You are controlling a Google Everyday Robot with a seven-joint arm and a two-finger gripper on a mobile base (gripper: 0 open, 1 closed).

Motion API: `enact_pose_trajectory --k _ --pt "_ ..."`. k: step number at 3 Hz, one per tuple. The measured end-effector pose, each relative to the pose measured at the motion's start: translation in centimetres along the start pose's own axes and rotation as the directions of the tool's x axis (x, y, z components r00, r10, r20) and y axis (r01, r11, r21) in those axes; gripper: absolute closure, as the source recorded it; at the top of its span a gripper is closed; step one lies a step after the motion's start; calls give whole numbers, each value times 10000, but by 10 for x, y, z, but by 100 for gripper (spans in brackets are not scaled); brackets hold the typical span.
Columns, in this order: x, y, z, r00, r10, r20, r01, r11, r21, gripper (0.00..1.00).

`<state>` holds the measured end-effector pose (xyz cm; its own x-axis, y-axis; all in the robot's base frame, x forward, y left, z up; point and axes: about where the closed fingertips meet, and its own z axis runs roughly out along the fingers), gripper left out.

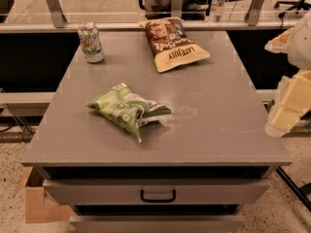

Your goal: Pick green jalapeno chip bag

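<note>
Bare grey tabletop point(223, 130) rings the crumpled light-green foil chip bag point(127, 109); the green-white soda can point(91, 42) and brown-and-yellow chip bag point(172, 43) sit well apart (at the far edge); the cream-coloured gripper point(287, 109) hangs beyond the right edge, open surface between.

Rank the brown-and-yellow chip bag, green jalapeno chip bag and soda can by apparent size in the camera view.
1-2. brown-and-yellow chip bag and green jalapeno chip bag: look alike; green one is nearer the camera, so unranked.
3. soda can.
The gripper is right of the table.
</note>
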<state>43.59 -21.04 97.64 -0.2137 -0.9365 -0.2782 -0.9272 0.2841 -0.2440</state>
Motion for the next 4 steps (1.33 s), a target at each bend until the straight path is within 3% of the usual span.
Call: enact_pose_trajectory --k 1,2,3,4 --pt "-33 9 16 9818 -280 1880 369 9984 -438 0" --pt "-81 28 34 9170 -632 3939 1079 9899 -922 0" --pt "-116 42 49 8635 -1251 4886 1707 9841 -498 0" --pt "-143 45 63 8361 -1327 5323 1750 9841 -296 0"
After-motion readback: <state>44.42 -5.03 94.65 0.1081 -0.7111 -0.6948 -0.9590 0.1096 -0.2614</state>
